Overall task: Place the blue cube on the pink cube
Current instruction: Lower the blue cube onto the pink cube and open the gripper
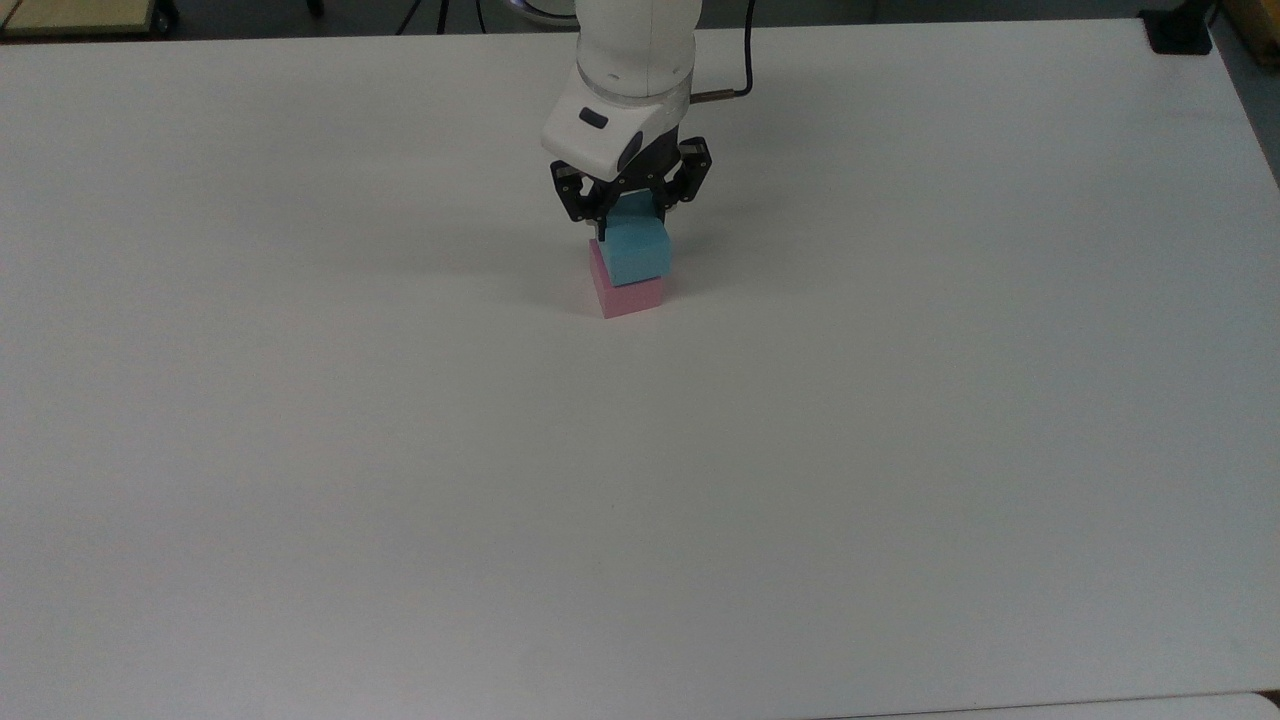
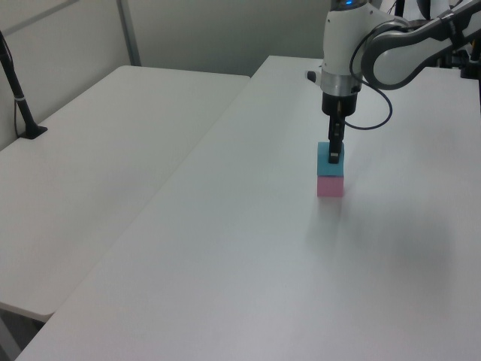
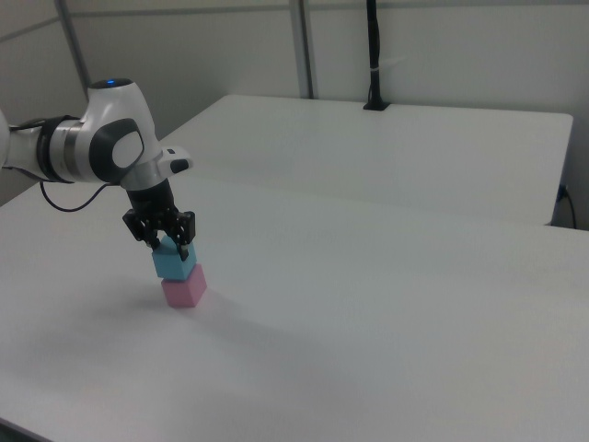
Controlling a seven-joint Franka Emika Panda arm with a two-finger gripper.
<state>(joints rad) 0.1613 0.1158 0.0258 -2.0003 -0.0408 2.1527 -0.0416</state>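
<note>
The blue cube [image 1: 634,250] sits on top of the pink cube [image 1: 628,294], the two touching and roughly aligned, with a strip of the pink top showing at the top view's left. The stack stands on the white table [image 1: 400,450], toward its far side in the top view. The gripper [image 1: 632,212] points straight down over the stack, its black fingers [image 3: 181,247] clasping the blue cube on two opposite sides. In the left view the arm [image 2: 353,45] reaches in from the far right.
</note>
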